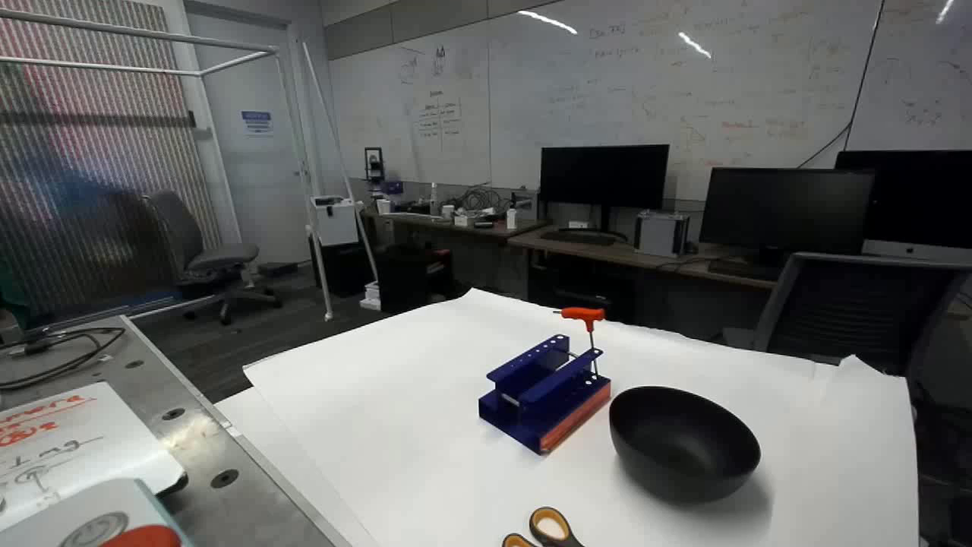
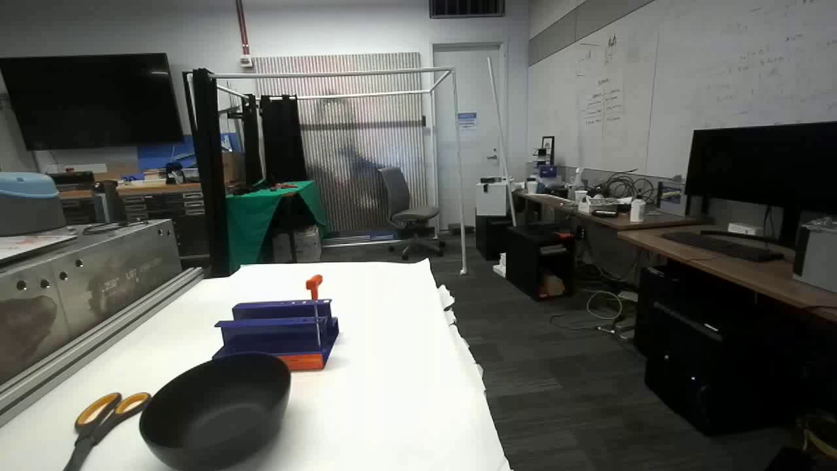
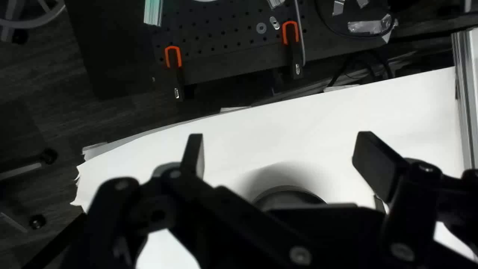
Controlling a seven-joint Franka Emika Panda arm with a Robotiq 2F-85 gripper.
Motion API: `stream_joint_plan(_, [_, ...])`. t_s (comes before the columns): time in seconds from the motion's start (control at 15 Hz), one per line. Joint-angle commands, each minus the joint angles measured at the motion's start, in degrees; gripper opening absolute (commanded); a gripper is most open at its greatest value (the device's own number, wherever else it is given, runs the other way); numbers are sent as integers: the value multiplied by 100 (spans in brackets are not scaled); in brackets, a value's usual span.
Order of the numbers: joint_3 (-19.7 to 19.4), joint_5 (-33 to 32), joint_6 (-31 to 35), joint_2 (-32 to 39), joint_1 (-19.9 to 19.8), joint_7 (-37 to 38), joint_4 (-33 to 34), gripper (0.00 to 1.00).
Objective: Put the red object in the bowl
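The tool (image 1: 586,317) stands in the rack (image 1: 552,384), the bowl (image 1: 682,448) (scissors (image 2: 99,430) nearby) just beside.

In both exterior views, the far door (image 1: 254,178) bears a sign (image 1: 257,123) with a blue top; its lines are too small to read. The whiteboard (image 1: 524,91) carries handwriting and a grid (image 1: 438,119), illegible. In an exterior view, near left, a panel (image 1: 114,463) shows an underlined red word (image 1: 42,406) that appears to end in "mera". Far right, the computer (image 1: 915,201) carries an Apple logo (image 1: 910,251). Markings (image 2: 124,282) on the metal block (image 2: 157,252), left, are illegible.
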Motion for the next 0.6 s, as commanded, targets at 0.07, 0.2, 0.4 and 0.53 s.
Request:
stream_joint_plan(0.07, [5,1,-7,-1,-10,-7,56,100])
stream_joint_plan(0.2, [5,2,-7,-15,-11,-7,79,100])
stream_joint_plan(0.4, [99,57,135,489,-94,186,376,100])
stream_joint_plan(0.53, [193,20,351,1189,-73,187,902,100])
